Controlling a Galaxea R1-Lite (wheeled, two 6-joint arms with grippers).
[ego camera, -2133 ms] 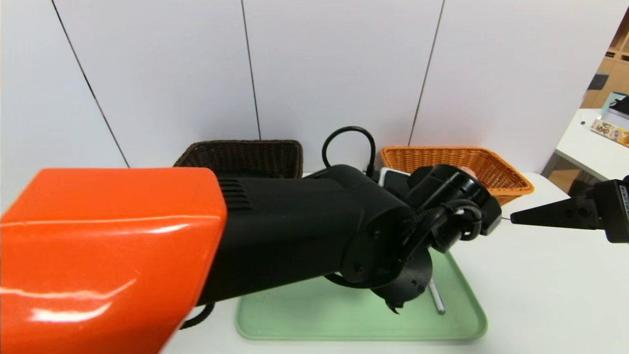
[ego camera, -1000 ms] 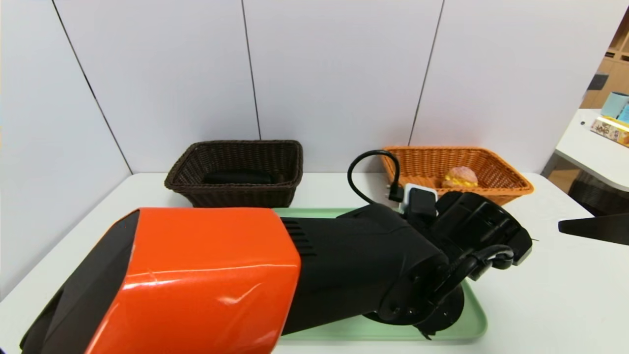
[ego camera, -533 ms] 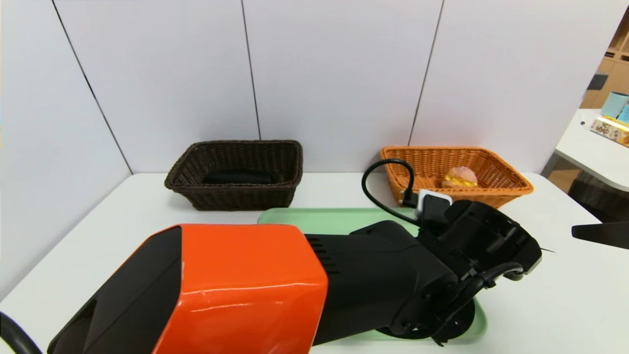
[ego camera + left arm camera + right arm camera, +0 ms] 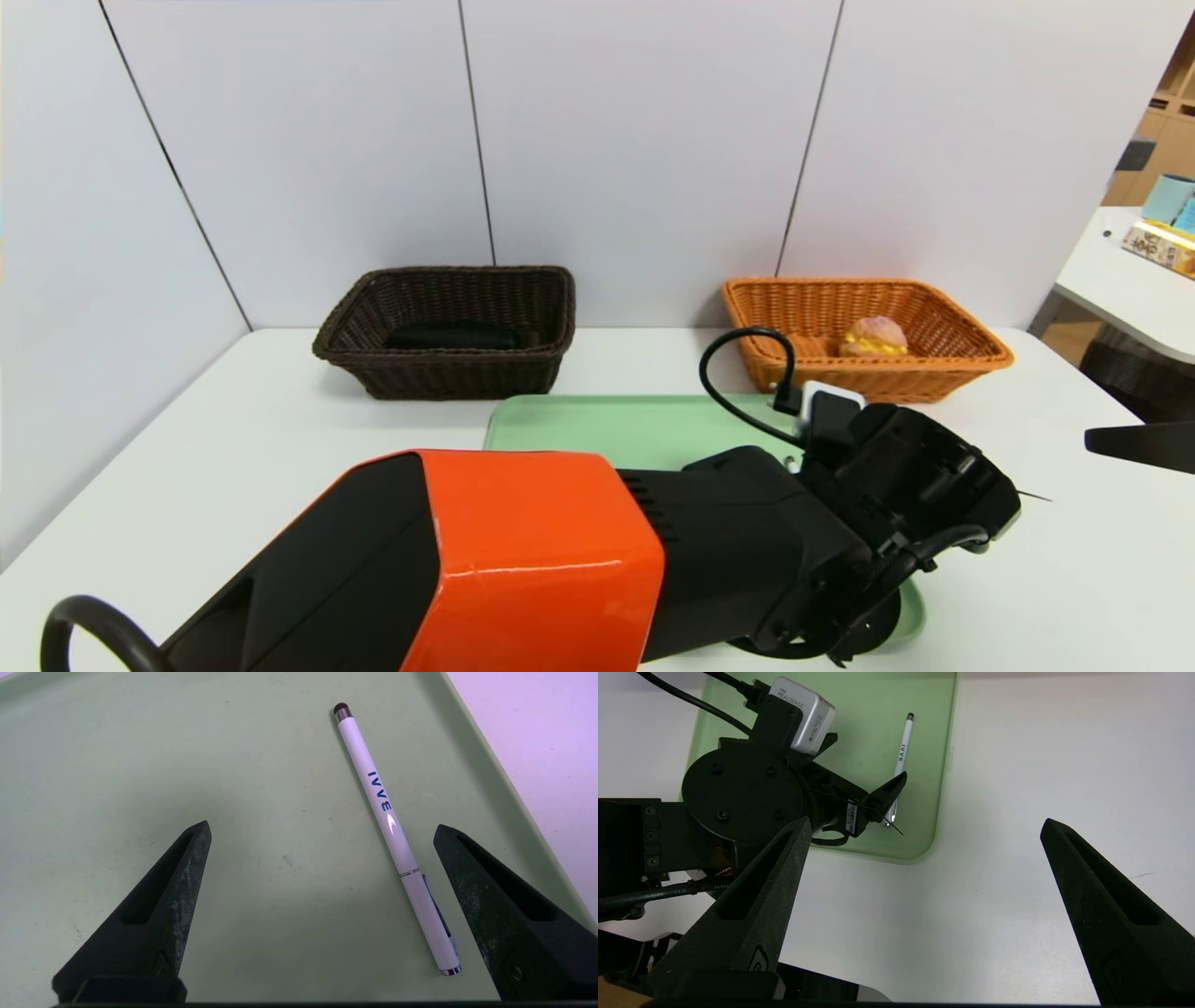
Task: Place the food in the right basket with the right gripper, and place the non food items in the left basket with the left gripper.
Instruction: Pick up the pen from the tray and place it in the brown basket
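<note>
A slim white pen (image 4: pixel 392 826) lies on the green tray (image 4: pixel 140 742) near its right rim. My left gripper (image 4: pixel 322 827) hangs open just above the tray, and the pen lies inside its span, close to one finger and untouched. In the right wrist view the pen (image 4: pixel 900 760) shows beside that gripper's finger (image 4: pixel 889 791). The bun (image 4: pixel 875 336) sits in the orange basket (image 4: pixel 971 359). A folded black cloth (image 4: pixel 453 336) lies in the dark brown basket (image 4: pixel 439 373). My right gripper (image 4: pixel 925 822) is open and empty over bare table, right of the tray.
My left arm with its orange shell (image 4: pixel 532 560) crosses the front of the head view and hides much of the tray (image 4: pixel 607 425). Both baskets stand at the back by the white wall. A second table (image 4: pixel 1134 289) stands at the far right.
My left arm has swung right and lower toward the tray's near right corner. The right gripper has drawn back slightly toward the right edge. Both grippers stay open.
</note>
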